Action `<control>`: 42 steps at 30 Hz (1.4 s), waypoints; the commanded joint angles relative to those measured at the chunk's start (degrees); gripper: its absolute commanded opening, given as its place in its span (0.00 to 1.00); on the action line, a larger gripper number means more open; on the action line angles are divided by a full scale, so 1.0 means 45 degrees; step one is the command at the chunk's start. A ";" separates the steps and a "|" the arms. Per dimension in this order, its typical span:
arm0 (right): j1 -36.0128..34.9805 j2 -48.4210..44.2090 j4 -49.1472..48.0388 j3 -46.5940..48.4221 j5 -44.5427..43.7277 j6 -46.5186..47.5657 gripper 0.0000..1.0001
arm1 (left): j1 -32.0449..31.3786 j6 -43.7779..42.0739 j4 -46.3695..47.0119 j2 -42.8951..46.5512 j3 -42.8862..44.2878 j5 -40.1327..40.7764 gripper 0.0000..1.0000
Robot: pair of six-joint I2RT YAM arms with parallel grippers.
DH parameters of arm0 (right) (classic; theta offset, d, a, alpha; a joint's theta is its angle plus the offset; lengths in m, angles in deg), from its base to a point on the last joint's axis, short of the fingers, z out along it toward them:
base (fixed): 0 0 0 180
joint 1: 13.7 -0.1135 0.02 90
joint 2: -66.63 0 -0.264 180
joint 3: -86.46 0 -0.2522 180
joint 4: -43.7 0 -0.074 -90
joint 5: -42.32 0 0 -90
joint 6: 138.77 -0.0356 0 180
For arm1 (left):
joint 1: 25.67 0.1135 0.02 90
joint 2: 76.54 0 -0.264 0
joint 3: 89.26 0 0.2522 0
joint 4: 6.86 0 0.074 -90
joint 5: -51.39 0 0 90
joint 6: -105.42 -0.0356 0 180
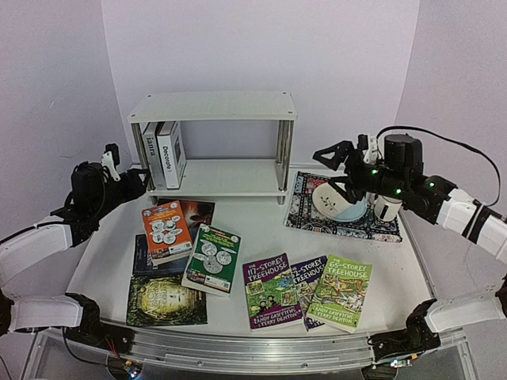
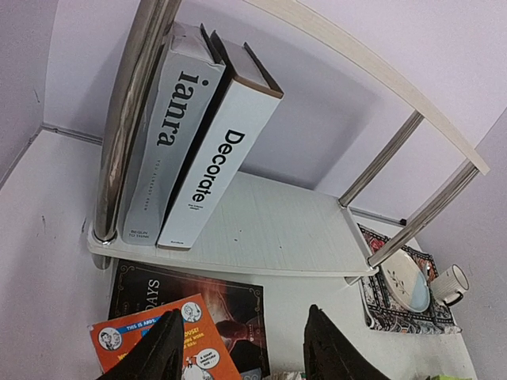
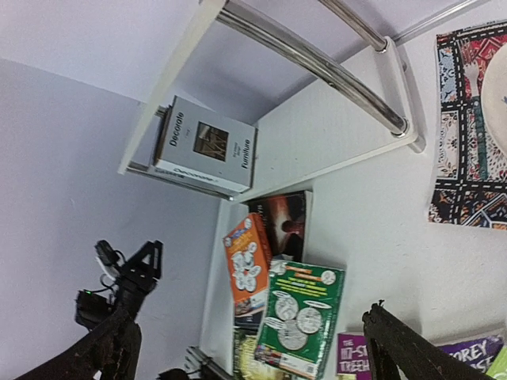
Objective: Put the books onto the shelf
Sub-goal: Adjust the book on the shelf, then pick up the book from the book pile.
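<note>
The shelf stands at 12 o'clock on the tabletop. Two white hardbacks stand upright, spines outward, at the left end of its lower board. The other books lie flat in front of it: an orange book on a dark book, a green book just beside it at 4 o'clock, and three Treehouse paperbacks further right. The left fingers hover just outside the shelf's left post, near the level of the lower board, parted to a moderate gap with nothing between them. From these fingers the orange book lies at about 5 o'clock, near and lower; the wrist view shows its corner beneath the fingertips. Its long axis runs roughly 11 to 5 o'clock. The left arm is the nearer arm for this book and would probably need to draw back and descend to reach it. Its forearm rises from 8 o'clock and the wrist points toward 3 o'clock. The right fingers are spread wide and empty, aimed toward 9 o'clock above a patterned mat carrying a plate and a cup.
</note>
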 commanded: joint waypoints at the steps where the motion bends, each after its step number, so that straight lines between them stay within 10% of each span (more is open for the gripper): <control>1: -0.0037 -0.1461 -0.1075 0.0006 -0.1017 -0.2239 0.98 | 0.0058 0.0052 -0.0847 -0.0447 0.1526 -0.0138 0.53; 42: -0.0036 -0.1715 -0.0328 -0.0905 0.0150 0.1183 0.98 | 0.0052 0.0051 -0.1636 0.0536 0.0974 0.0111 0.54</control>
